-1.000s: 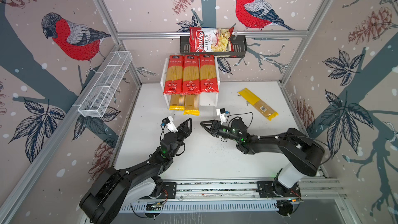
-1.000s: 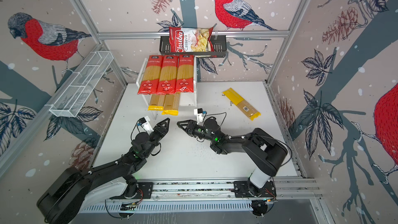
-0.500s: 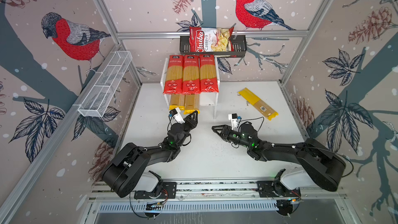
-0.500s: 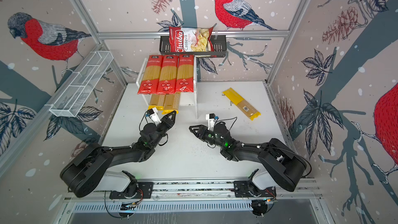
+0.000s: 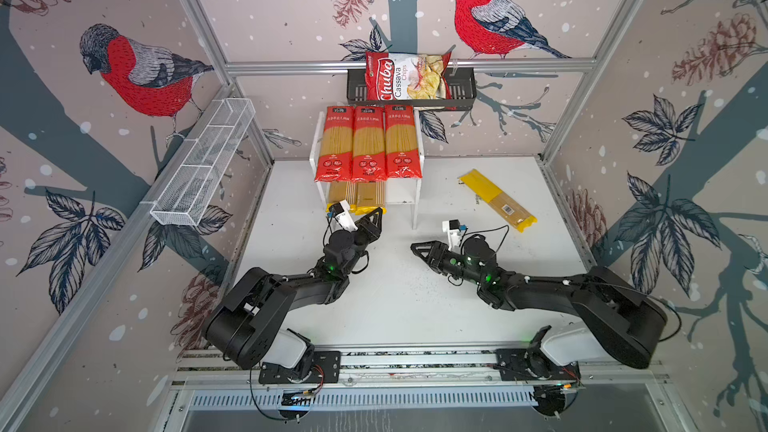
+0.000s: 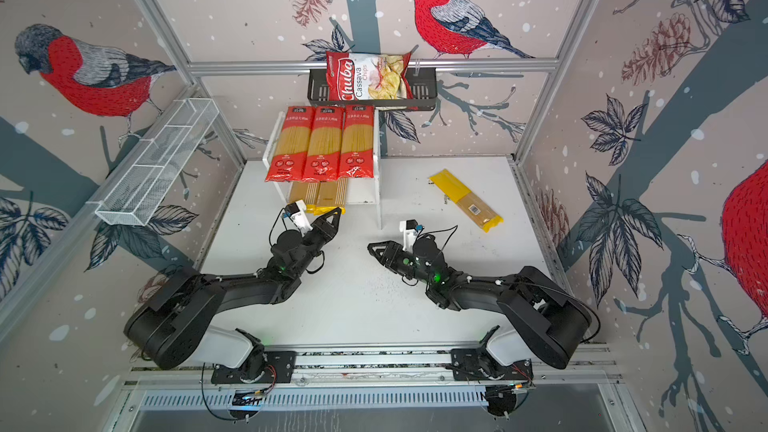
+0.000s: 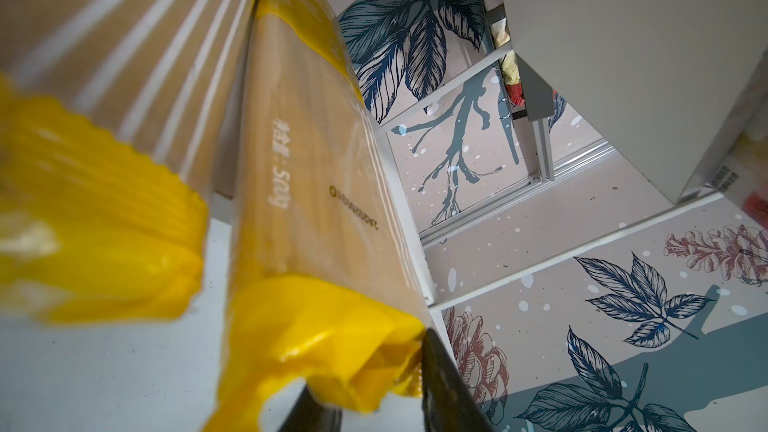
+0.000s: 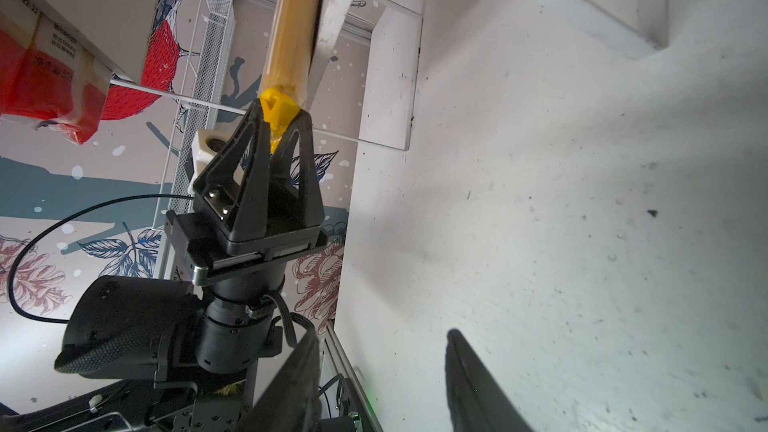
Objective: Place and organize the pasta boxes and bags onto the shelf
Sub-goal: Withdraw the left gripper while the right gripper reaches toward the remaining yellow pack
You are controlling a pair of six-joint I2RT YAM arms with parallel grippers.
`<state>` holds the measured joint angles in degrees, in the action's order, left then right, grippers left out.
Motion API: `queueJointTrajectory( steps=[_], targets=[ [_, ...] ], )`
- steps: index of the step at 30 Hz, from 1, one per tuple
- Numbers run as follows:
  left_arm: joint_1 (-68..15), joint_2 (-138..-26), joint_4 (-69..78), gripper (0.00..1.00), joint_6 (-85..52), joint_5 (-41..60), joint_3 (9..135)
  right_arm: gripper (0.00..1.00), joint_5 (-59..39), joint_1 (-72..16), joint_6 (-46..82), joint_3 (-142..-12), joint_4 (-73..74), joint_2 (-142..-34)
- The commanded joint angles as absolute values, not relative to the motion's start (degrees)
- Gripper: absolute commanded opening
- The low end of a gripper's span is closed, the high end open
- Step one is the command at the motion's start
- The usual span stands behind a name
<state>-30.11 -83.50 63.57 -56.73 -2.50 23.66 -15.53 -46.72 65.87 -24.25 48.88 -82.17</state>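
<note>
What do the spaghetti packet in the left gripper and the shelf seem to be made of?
Packet: thin plastic film, probably; the glossy clear middle shows the pasta, and the yellow end crumples. Shelf: flat white matte boards; painted wood or plastic, I cannot tell.

The shelf's [image 5: 402, 195] lower tier lies open at centre frame, right of the yellow packet [image 5: 370, 195]; front leg [image 5: 414, 218] and left gripper [image 5: 374, 213] flank the entrance.

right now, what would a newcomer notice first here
Three red-ended spaghetti packets lie side by side on top of the shelf. Below them, the left gripper pinches the yellow end of a lower-tier packet, while a lone yellow packet lies on the table to the right.
</note>
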Motion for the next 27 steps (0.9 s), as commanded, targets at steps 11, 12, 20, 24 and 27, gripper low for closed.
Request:
queueJointTrajectory(
  steps=[11,12,20,24,27],
  targets=[
    [-30.9,-79.3,67.5,0.61,-59.5,1.4,18.4,0.5,-17.2,-42.1,62.3,-24.6,46.5,-80.9],
    [-31.1,-78.4,66.6,0.62,-59.3,1.4,18.1,0.5,-17.3,-41.3,61.8,-24.7,45.9,-80.5],
    [-38.2,-69.7,50.5,0.67,-51.4,-3.1,18.8,0.5,-15.4,-30.8,48.7,-30.2,24.6,-76.4],
    [-41.7,-65.6,44.9,0.69,-49.8,-6.0,17.9,0.5,-14.6,-22.1,42.8,-33.7,15.6,-75.8],
    [-44.3,-63.5,41.3,0.7,-48.5,-9.0,17.8,0.5,-13.5,-15.6,41.0,-35.7,12.7,-76.4]
  ],
)
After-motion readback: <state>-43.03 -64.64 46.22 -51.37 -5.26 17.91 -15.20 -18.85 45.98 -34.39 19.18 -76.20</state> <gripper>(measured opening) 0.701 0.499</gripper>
